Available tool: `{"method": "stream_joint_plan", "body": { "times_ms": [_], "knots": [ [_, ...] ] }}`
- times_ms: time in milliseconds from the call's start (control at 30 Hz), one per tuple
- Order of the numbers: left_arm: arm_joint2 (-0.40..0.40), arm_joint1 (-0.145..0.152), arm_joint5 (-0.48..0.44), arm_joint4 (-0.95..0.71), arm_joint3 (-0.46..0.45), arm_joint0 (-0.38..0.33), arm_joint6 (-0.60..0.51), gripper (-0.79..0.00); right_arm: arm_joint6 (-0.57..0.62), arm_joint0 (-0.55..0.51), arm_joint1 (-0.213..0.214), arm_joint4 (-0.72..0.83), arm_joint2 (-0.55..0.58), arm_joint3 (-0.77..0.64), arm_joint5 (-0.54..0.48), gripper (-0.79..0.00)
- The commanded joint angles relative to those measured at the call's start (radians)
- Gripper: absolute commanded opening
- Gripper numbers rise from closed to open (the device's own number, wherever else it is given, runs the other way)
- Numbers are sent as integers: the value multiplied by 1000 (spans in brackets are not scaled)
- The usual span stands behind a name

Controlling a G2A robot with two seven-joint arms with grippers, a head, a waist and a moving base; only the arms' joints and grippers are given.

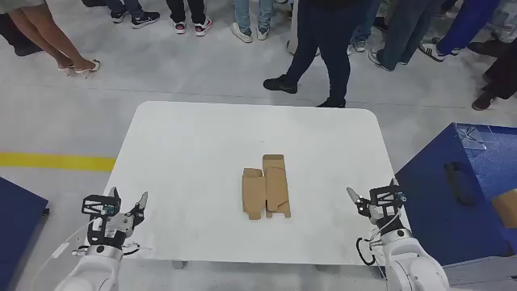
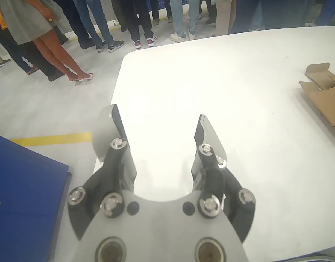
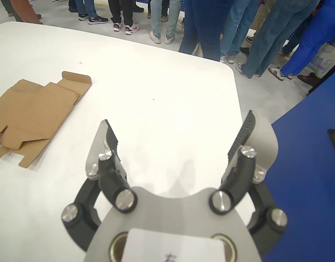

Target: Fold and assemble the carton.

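The carton [image 2: 326,102] is cut off by the edge of the left wrist view, which hides most of its panels. The right wrist view crops one side of it. From the top view, its creases are too small to tell.

A brown cardboard carton [image 1: 265,186] is lying flat and unfolded, just right of centre in the top view; its flaps are spreading out.
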Motion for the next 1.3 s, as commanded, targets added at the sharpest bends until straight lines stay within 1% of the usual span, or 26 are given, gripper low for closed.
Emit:
{"method": "stream_joint_plan", "body": {
  "times_ms": [0, 67, 100, 167, 233, 267, 333, 400, 467, 500, 600, 667, 767, 867, 1000, 1133, 1200, 1267],
  "knots": [
    [0, 0, 0, 0, 0, 0, 0, 0, 0, 0, 0, 0, 0, 0, 0, 0],
    [5, 0, -41, -38, -37, -8, -24, 0, 0, 0, 0, 0, 0, 0, 0, 0],
    [6, -2, -70, -110, -60, -18, -63, 0, 0, 0, 0, 0, 0, 0, 0, 0],
    [-1, -6, -149, -371, -111, -53, -197, 0, 0, 0, 0, 0, 0, 0, 0, 0],
    [-17, -5, -219, -668, -136, -99, -386, 0, 0, 0, 0, 0, 0, 0, 0, 0],
    [-26, -3, -234, -826, -132, -132, -491, 0, 0, 0, 0, 0, 0, 0, 0, 0],
    [-22, 2, -229, -1110, -97, -217, -735, 0, 0, 0, 0, 0, 0, 0, 0, 0],
    [5, 6, -189, -1314, -27, -315, -924, 0, 0, 0, 0, 0, 0, 0, 0, 0],
    [65, 5, -127, -1439, 61, -424, -1064, 0, 0, 0, 0, 0, 0, 0, 0, 0],
    [98, 3, -110, -1466, 106, -478, -1097, 0, 0, 0, 0, 0, 0, 0, 0, 0],
    [211, -11, -70, -1518, 250, -621, -1141, 0, 0, 0, 0, 0, 0, 0, 0, 0],
    [289, -23, -57, -1486, 337, -704, -1119, 0, 0, 0, 0, 0, 0, 0, 0, 0],
    [415, -44, -40, -1441, 454, -801, -1120, 0, 0, 0, 0, 0, 0, 0, 0, 0],
    [520, -65, -34, -1391, 556, -875, -1121, 0, 0, 0, 0, 0, 0, 0, 0, 0],
    [605, -91, -61, -1378, 673, -940, -1109, 0, 0, 0, 0, 0, 0, 0, 0, 0],
    [675, -113, -81, -1338, 760, -984, -1073, -3, 0, 0, 0, 0, 0, 0, 0, 0],
    [709, -124, -90, -1309, 800, -997, -1050, -25, 0, 0, 0, 0, 0, 0, 0, 0],
    [727, -134, -100, -1316, 847, -1013, -1038, -71, 0, 0, 0, 0, 0, 0, 0, 0]
  ]
}}
